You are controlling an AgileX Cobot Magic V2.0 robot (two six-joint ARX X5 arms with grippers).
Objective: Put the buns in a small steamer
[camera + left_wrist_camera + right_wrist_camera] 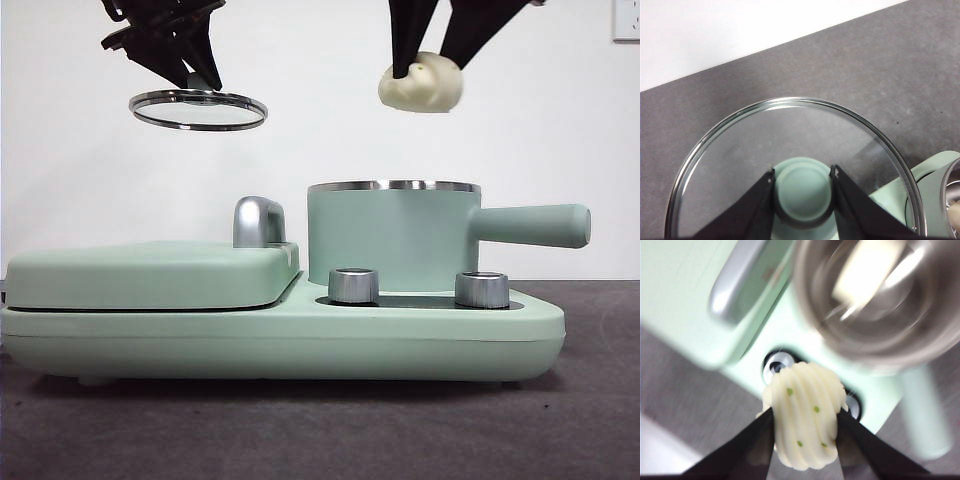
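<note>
A plain white wall fills the background, and a dark grey, finely speckled counter (300,430) runs across the foreground, meeting the wall in a straight line behind the appliance. High on the left, the left end effector (195,78) hangs in the air with its two jaws clamped on the green knob (802,192) of the glass lid (198,109), whose steel rim tilts slightly; through the glass, the left wrist view shows bare counter below. Under it sits the mint-green cooker base (280,335), carrying the flat griddle lid (150,272) with its chrome handle (258,221). Right of that stands the small steamer (393,235), uncovered, its steel rim showing and its straight handle pointing right; two steel dials (353,285) sit in front of it. In the right wrist view a smooth cream bun (865,267) lies inside the pot, blurred. Above the steamer, well clear of its rim, the right end effector (428,68) has its jaws closed on the swirled bun (421,84) flecked with green. A white wall plate (627,20) shows at the top right corner.
</note>
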